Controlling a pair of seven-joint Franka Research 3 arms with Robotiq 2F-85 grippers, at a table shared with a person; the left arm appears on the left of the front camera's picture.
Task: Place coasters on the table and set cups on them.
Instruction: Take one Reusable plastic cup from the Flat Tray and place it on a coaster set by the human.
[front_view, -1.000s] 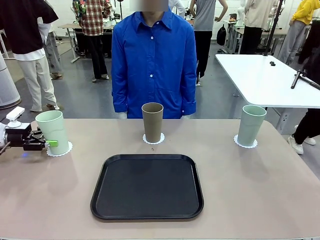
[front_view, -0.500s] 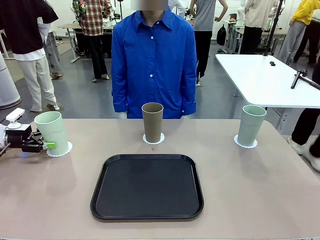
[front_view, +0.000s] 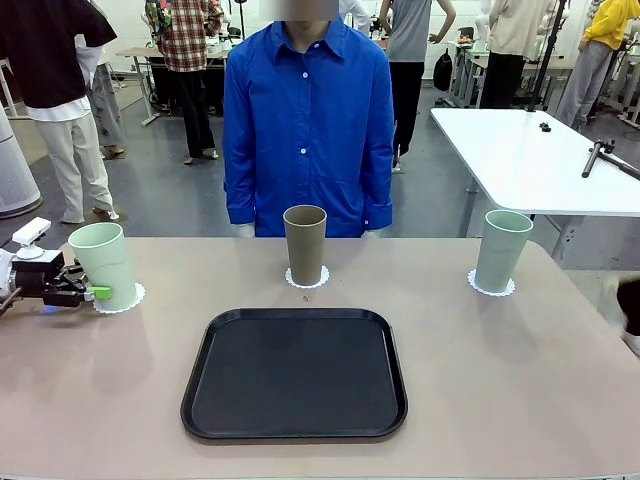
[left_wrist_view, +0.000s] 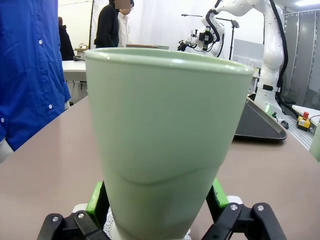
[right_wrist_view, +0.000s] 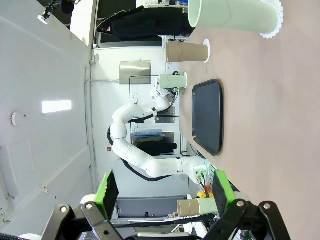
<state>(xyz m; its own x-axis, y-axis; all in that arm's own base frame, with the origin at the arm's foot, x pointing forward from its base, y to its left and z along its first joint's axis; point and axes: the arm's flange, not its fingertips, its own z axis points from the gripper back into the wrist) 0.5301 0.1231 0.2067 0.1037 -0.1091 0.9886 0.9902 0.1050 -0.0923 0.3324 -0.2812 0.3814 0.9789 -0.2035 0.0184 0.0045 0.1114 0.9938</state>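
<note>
**Three cups standing on their doilies, left gripper spread around the nearest one**

While the person in the blue shirt (front_view: 307, 130) stands at the far edge of the table (front_view: 520, 380), all three cups sit upright on white lacy coasters. At the left end, a mint cup (front_view: 104, 264) rests on its coaster (front_view: 133, 298), and the left gripper (front_view: 92, 291) reaches in low from the side. Its green-padded fingers (left_wrist_view: 98, 197) stand apart on either side of the cup's base; seen from the wrist, each pad lies just beside the wall, and I cannot tell whether either touches it. The olive-brown cup (front_view: 305, 244) stands on a coaster (front_view: 307, 281) in the middle, just in front of the person. Another mint cup (front_view: 502, 249) stands on a coaster (front_view: 491, 288) toward the right end. A black tray (front_view: 294, 374) lies flat on the near side of the table. From its own wrist view, the right gripper (right_wrist_view: 162, 187) has its jaws spread wide with nothing between them, well away from the cups.
</note>
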